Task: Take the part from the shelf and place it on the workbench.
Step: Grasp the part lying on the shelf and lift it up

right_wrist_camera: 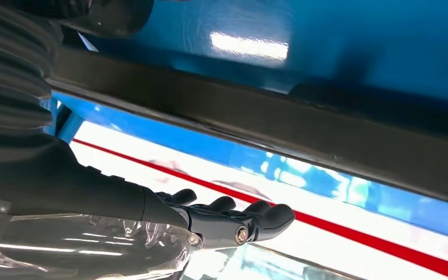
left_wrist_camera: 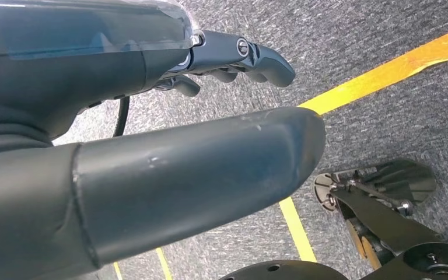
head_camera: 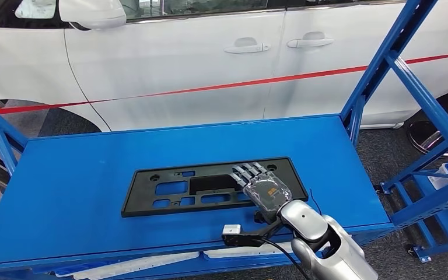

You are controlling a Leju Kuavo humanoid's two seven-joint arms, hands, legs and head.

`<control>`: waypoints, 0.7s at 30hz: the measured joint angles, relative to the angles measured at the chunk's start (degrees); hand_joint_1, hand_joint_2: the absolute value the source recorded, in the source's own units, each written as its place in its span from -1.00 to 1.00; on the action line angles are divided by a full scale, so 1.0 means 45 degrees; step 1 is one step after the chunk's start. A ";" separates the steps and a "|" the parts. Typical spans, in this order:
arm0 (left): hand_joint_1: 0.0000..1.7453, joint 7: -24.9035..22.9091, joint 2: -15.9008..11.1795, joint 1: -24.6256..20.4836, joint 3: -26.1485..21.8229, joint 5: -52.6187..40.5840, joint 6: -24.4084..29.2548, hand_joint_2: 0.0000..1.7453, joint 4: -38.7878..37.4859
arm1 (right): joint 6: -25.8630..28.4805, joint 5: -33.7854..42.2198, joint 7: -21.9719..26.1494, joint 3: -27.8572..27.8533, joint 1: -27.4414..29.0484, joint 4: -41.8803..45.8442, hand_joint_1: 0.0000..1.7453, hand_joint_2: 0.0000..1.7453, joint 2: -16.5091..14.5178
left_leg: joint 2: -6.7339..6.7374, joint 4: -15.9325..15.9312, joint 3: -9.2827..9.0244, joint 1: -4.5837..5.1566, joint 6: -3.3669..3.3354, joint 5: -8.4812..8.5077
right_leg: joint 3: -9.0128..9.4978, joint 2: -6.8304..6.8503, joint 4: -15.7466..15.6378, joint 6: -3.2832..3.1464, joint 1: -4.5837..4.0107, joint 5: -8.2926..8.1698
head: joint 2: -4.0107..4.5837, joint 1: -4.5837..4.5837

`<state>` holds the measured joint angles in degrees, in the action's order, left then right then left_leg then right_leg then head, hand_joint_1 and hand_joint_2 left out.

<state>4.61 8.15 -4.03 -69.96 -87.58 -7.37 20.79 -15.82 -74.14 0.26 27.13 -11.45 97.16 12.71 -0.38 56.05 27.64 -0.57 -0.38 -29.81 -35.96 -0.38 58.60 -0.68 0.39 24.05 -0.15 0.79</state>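
Right hand [head_camera: 266, 189] hovered flat above black part [head_camera: 175, 189] at its 3 o'clock end, fingers apart, no grip yet; part flat mid blue shelf [head_camera: 70, 175]. Reach step; next needs fingers under the edge. Left hand [left_wrist_camera: 151, 116] hung empty, fingers apart

Head view: high, looking down on the blue shelf [head_camera: 93, 175]. Right wrist view: close along that shelf [right_wrist_camera: 356, 52]. Left wrist view: floorward.

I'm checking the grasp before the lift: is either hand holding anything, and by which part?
The right hand hovers over the black plate's right end; it grips nothing. The left hand holds nothing.
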 joint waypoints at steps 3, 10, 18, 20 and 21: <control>-1.00 0.0000 0.0000 -0.0002 0.0000 0.0000 0.0000 -1.00 0.0000 | 0.0012 -0.0006 0.0000 -0.0041 0.0000 -0.0126 -1.00 1.00 -0.0061 | 0.0000 0.0001 -0.0001 0.0000 0.0000 -0.0001 | 0.0000 0.0000 -0.0001 0.0000 0.0000 0.0000 | 0.0000 0.0000; -1.00 0.0014 0.0000 -0.0002 0.0000 -0.0010 0.0000 -1.00 0.0000 | -0.0011 -0.0199 -0.0041 -0.0190 0.0022 -0.0268 -1.00 1.00 -0.0146 | 0.0000 0.0001 -0.0004 0.0000 0.0001 0.0000 | 0.0002 -0.0001 -0.0001 0.0000 -0.0001 0.0000 | 0.0000 -0.0001; -1.00 0.0120 0.0000 -0.0019 -0.0005 -0.0108 0.0000 -1.00 0.0000 | -0.0147 -0.1024 -0.0153 -0.1294 0.0107 -0.0862 0.77 1.00 -0.0326 | 0.0000 0.0002 -0.0030 0.0000 0.0003 -0.0003 | 0.0033 0.0000 -0.0003 0.0000 -0.0002 0.0000 | 0.0000 0.0000; -1.00 0.0134 0.0000 -0.0026 -0.0005 -0.0112 0.0000 -1.00 0.0000 | -0.0146 -0.1095 -0.0126 -0.1559 0.0139 -0.1033 0.89 1.00 -0.0370 | 0.0000 0.0002 -0.0039 0.0001 0.0002 -0.0005 | 0.0043 0.0000 -0.0004 0.0000 -0.0002 0.0000 | 0.0000 0.0002; -1.00 0.0137 0.0000 -0.0030 -0.0005 -0.0112 0.0001 -1.00 0.0000 | -0.0148 -0.1127 -0.0103 -0.1696 0.0163 -0.1120 0.95 1.00 -0.0396 | 0.0000 0.0003 -0.0043 0.0001 0.0001 -0.0007 | 0.0048 0.0000 -0.0004 0.0001 -0.0002 0.0000 | 0.0000 0.0001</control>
<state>5.23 8.15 -4.16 -69.99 -88.08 -7.36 20.79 -16.49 -79.22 -0.20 19.50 -10.71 92.13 10.93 -0.38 56.06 27.44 -0.56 -0.37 -29.84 -35.75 -0.39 58.58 -0.67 0.38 24.05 -0.15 0.80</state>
